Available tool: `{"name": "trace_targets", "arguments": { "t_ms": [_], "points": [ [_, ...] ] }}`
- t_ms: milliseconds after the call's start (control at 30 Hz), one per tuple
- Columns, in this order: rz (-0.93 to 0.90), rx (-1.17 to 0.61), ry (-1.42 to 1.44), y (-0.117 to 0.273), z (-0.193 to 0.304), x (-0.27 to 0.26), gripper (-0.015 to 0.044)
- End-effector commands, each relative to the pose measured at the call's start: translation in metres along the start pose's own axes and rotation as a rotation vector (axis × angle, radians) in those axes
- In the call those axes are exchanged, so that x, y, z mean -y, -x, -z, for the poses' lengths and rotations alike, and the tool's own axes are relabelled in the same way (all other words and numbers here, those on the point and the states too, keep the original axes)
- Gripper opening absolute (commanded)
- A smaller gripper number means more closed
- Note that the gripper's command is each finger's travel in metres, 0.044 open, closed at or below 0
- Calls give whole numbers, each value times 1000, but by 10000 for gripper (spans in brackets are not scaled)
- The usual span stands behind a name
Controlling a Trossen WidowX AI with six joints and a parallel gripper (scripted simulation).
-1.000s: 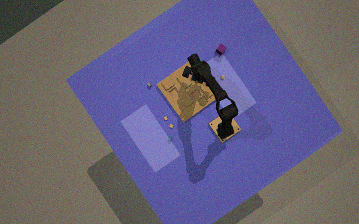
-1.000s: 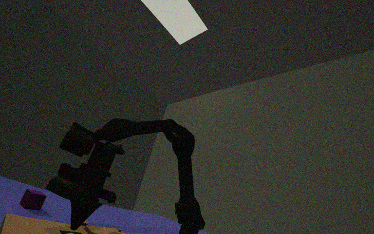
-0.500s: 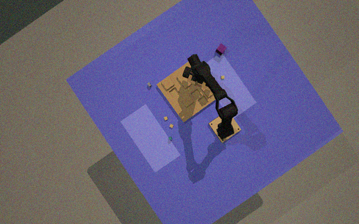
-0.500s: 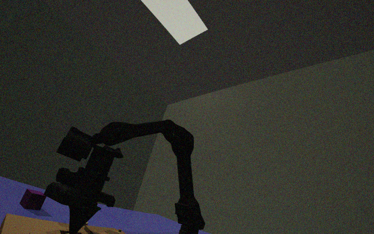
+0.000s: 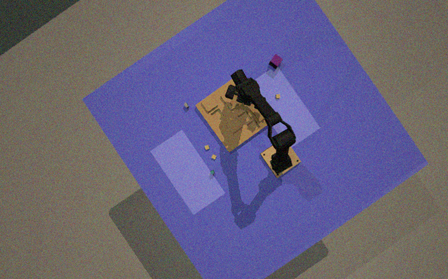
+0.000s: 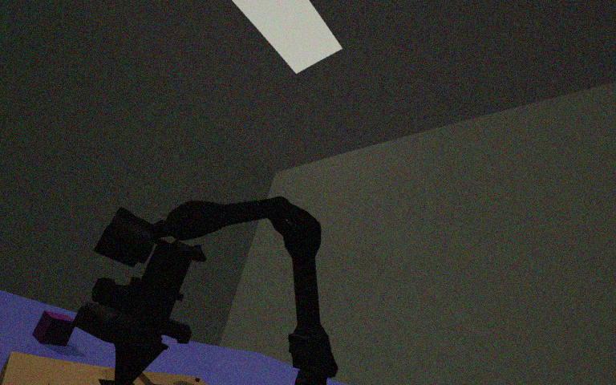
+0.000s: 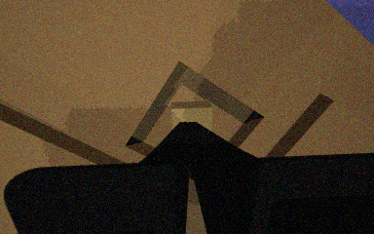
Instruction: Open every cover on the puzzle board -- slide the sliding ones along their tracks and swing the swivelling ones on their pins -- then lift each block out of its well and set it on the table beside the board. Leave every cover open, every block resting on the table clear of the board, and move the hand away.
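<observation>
- Jaws [image 5: 243, 101] [image 6: 123, 382] are closed, with nothing seen between them, and point down over the board.
- Fingertips overlap the near edge of a small pale piece [image 7: 193, 115] in the wrist view; whether they touch it, I cannot tell.
- That piece sits within a dark, four-sided outline of grooves on the board, with one more straight groove on either side.
- The board [image 5: 247, 137] [image 6: 54, 362] [image 7: 122, 44] lies on the blue tabletop [image 5: 142, 85] [image 6: 217, 358], partly under the arm [image 5: 265, 105] [image 6: 245, 212] and its shadow. How far each cover is open cannot be made out.
- Two small yellow cubes [image 5: 206, 147] [image 5: 213, 156] rest near each other beside the board, with a green cube [image 5: 212, 172] near them at the edge of a paler patch [image 5: 188, 172].
- A grey cube [image 5: 186, 105] rests just beside the board's left corner in the top view.
- Across the board, another yellow cube [image 5: 277, 96] lies on the other pale patch [image 5: 296, 116].
- Beyond that patch stands a larger magenta cube [image 5: 275, 61] [image 6: 54, 329].
</observation>
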State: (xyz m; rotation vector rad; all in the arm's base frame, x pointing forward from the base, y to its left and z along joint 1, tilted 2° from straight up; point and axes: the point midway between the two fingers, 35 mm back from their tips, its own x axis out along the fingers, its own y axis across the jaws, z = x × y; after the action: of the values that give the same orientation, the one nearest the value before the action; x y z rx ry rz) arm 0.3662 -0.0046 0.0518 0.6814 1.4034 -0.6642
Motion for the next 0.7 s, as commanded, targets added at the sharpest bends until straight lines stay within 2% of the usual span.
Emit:
{"name": "trace_targets", "arguments": {
  "t_ms": [0,100,233,567,667],
  "points": [
    [6,0,-6,-2,2,1,0],
    [6,1,-99,-1,1,1,0],
    [5,1,-419,2,1,1,0],
    [6,1,-222,12,0,3,0],
    [7,-3,-278,14,1,2,79]
  ]
}}
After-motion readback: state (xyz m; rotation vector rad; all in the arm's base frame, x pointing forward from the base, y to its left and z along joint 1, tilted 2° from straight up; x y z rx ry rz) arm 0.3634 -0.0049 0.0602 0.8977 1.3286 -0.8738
